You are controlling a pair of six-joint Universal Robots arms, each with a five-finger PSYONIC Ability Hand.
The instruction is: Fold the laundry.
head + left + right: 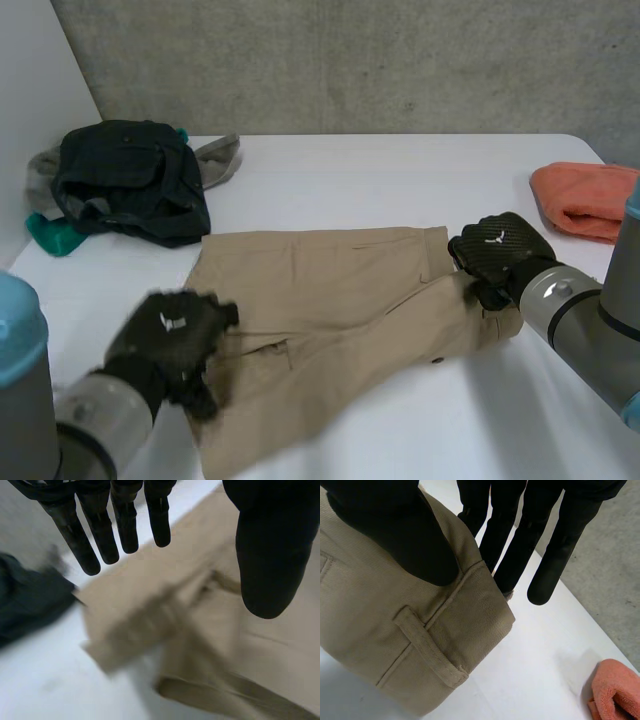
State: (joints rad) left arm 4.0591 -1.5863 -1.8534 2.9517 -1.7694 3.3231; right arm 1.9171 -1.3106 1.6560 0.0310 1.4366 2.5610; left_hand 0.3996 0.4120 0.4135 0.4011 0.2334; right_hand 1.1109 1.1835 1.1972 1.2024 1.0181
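Note:
Khaki trousers [330, 300] lie folded across the middle of the white table [400, 165]. My left hand [170, 335] hovers over their near left end, a leg cuff, with fingers straight and spread and nothing in it. In the left wrist view the fingers [100, 530] and thumb stand apart above the khaki cloth [150, 615]. My right hand [500, 250] is at the trousers' right end. In its wrist view the thumb [395, 530] presses on top of the waistband corner [435, 630] by a belt loop, with the fingers behind the edge, pinching it.
A pile of dark clothes [130, 180] with teal and grey pieces sits at the far left of the table, close to the trousers' corner; it also appears beside my left hand [25, 600]. An orange towel [585, 198] lies at the far right edge [617, 690].

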